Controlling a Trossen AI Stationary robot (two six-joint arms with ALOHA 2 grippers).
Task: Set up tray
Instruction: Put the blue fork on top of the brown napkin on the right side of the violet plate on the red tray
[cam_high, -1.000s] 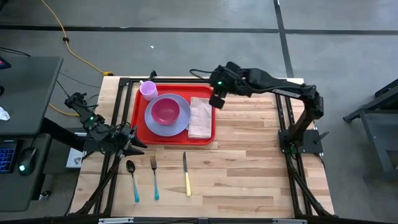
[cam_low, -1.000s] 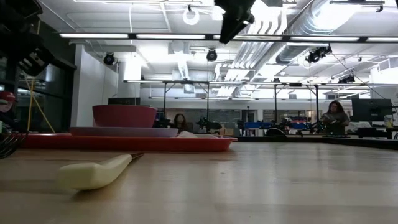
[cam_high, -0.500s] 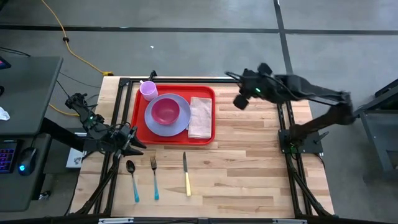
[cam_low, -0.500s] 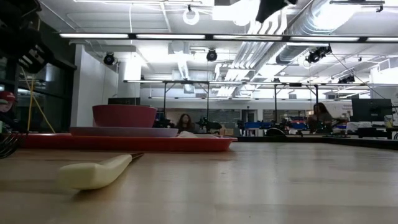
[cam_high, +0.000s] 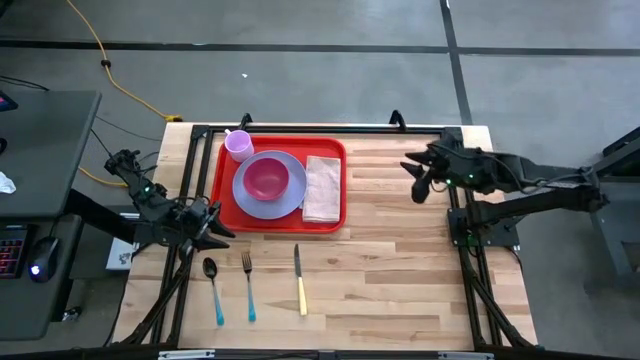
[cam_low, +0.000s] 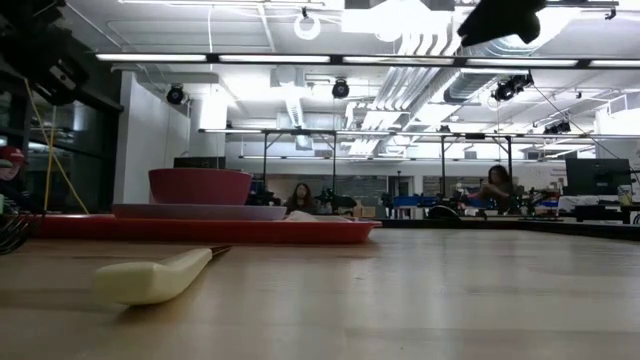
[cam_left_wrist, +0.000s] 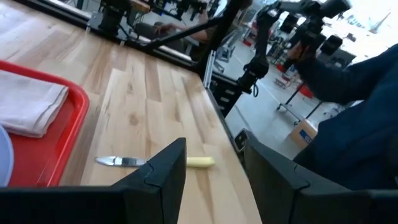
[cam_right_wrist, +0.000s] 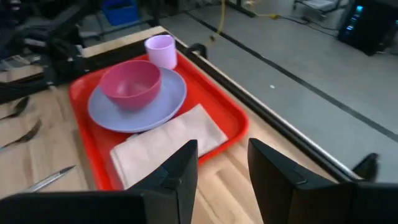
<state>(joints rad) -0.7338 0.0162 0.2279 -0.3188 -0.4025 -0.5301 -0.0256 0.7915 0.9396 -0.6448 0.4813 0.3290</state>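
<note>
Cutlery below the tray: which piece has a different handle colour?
The knife, rightmost of the three: its handle is pale yellow, while the spoon and fork have light blue handles.

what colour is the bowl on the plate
Dark pink bowl, clearest in the right wrist view.

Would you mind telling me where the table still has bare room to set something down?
The widest bare wood lies right of the tray and the knife, out to the right gripper. On the tray, the plate, cup and napkin crowd it. The spoon and fork fill the front left.
</note>
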